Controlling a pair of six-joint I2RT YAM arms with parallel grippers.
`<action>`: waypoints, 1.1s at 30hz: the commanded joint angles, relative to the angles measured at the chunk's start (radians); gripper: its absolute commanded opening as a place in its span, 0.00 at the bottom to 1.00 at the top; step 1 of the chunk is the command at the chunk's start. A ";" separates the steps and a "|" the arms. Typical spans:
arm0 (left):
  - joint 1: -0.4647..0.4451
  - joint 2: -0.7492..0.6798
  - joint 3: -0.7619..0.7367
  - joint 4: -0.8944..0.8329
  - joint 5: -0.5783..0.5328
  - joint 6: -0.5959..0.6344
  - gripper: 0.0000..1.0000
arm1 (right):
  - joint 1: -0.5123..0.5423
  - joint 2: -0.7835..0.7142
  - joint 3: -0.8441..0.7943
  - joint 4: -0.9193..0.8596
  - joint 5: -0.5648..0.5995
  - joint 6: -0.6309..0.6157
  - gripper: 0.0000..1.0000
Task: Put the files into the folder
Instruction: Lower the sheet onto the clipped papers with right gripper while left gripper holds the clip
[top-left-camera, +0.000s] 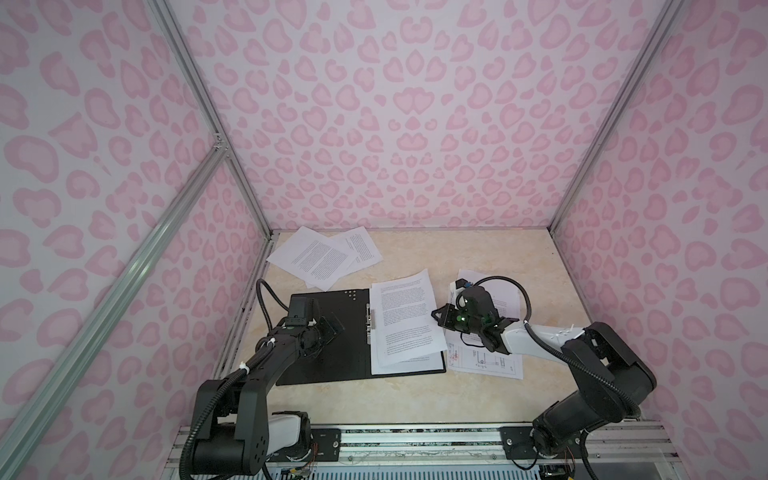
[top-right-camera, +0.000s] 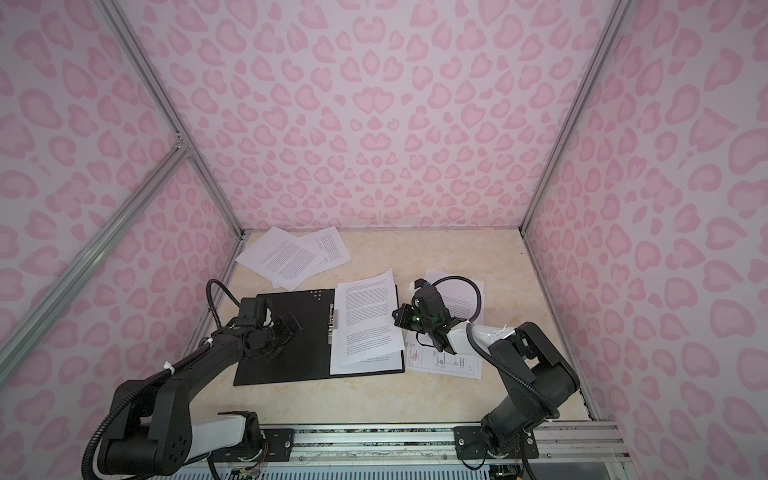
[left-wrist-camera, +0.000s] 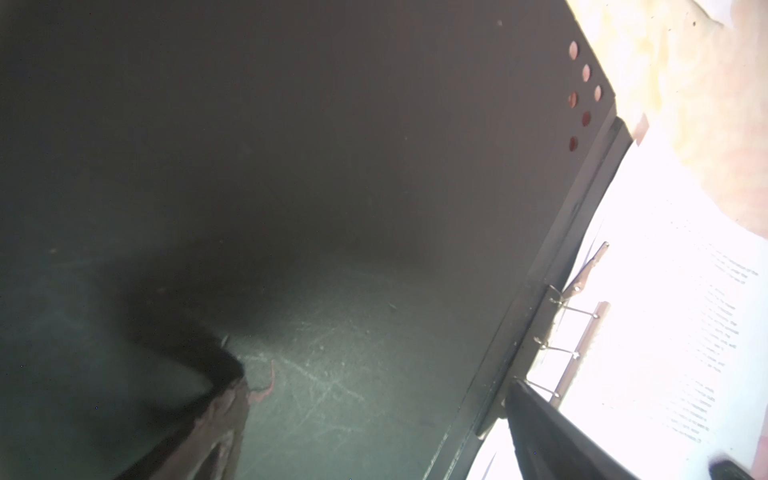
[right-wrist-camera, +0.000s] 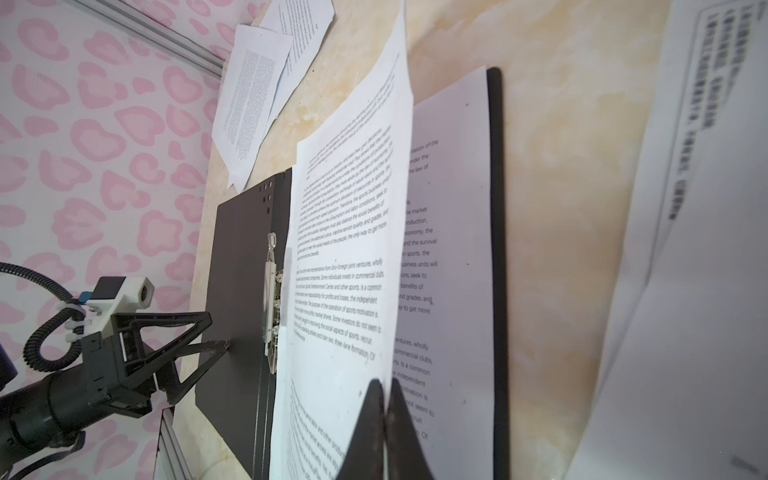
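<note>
Right gripper (right-wrist-camera: 384, 388) pinching a printed sheet (right-wrist-camera: 345, 249) over the open folder (top-left-camera: 328, 361)
Left gripper (top-left-camera: 333, 327) spread wide, 1 fingertip (right-wrist-camera: 220, 345) on the black left flap.

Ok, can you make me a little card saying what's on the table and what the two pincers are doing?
Folder: the folder lies open on the table, black inside up
In it: top sheet lies crooked over the lower sheet, on the right half
Right pincer: right pincer shut on the top sheet's edge
Left pincer: left pincer open over the folder's left half
Outside: far sheets near the back left corner; drawing sheet beside the folder, under the right arm
</note>
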 joint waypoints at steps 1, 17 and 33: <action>0.001 0.011 -0.014 -0.040 -0.025 -0.012 0.97 | 0.014 0.003 -0.010 0.025 0.031 0.018 0.00; 0.003 0.031 -0.032 -0.038 -0.034 -0.044 0.97 | 0.053 -0.005 -0.068 0.054 0.068 0.041 0.00; 0.002 0.008 -0.050 -0.040 -0.043 -0.066 0.97 | 0.090 0.005 -0.100 0.086 0.104 0.061 0.00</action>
